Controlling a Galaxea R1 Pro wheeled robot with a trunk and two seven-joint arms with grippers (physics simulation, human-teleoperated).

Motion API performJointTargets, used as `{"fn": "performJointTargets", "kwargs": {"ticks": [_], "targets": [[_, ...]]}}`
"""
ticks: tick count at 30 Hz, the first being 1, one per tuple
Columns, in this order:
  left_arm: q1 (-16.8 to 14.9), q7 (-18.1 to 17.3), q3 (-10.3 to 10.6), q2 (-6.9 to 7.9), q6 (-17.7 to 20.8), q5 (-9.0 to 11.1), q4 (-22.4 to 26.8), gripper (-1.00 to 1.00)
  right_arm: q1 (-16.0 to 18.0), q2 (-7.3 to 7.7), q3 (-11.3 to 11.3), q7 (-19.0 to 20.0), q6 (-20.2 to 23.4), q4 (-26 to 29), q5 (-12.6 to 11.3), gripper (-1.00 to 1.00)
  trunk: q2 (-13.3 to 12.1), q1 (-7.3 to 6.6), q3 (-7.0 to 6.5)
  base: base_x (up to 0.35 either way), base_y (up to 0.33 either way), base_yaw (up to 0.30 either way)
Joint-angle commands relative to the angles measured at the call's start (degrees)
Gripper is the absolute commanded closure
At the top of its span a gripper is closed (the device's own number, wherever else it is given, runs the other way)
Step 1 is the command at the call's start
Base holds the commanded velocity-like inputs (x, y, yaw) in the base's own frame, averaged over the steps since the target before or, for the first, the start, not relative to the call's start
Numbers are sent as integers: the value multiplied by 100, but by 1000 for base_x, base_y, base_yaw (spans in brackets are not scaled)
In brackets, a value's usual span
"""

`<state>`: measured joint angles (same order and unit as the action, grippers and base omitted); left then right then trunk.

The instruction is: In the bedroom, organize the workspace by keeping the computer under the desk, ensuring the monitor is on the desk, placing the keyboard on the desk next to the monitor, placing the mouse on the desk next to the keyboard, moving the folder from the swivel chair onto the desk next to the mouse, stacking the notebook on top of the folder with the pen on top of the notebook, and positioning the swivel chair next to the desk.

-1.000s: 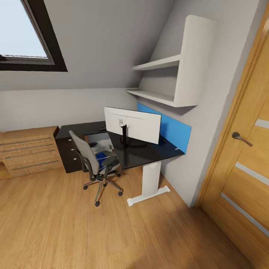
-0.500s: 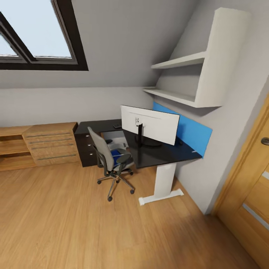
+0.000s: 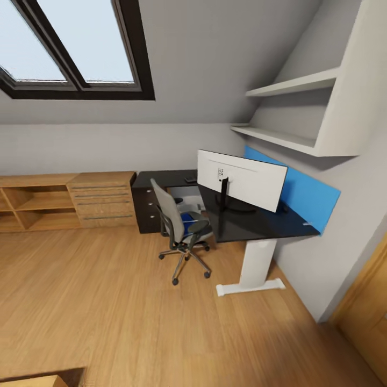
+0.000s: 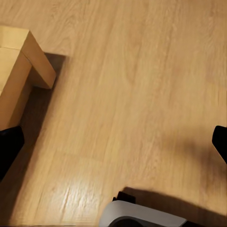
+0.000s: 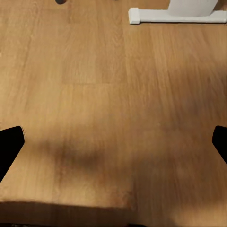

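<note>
Over the last sec the whole head view slid: desk (image 3: 252,228), monitor (image 3: 242,180) and swivel chair (image 3: 180,226) shifted right in frame, more window and low shelving came in at left, the door mostly dropped out. That was the camera turning w/ the robot, not the furniture moving. Robot was prob. mid-approach, nothing handled yet. Blue folder (image 3: 188,219) lay on the chair seat. Left gripper (image 4: 113,142) and right gripper (image 5: 113,142) hung over bare floor, jaws spread wide, empty.

folder (image 3: 187,222) on chair mostly hidden, desk items too small
</note>
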<state>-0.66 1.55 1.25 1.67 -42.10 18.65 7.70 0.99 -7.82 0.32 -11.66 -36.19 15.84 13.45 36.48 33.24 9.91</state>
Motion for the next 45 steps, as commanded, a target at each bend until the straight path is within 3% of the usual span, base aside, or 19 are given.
{"fn": "performJointTargets", "kwargs": {"ticks": [1, 10, 21, 45], "targets": [[-5, 15, 15, 0, -17, 3, -3, -100, 3, -1, 3, -57, -4, -2, 61, -100, 8, 2, 12, 0, 0, 275], [-5, 10, 17, -3, -16, -5, 2, -100, 0, 22, 3, -27, -17, -2, 61, -100, 8, 2, 28, 110, 43, 124], [-5, 3, 32, -137, -14, -10, 3, -100, 0, 34, -13, -19, -19, 19, 54, -100, 8, 2, 28, 231, 177, 4], [-6, 3, 33, -128, 50, -1, -6, -100, 1, 34, -15, -13, -11, -5, 56, -100, 8, 2, 28, 303, 51, 0]]}}
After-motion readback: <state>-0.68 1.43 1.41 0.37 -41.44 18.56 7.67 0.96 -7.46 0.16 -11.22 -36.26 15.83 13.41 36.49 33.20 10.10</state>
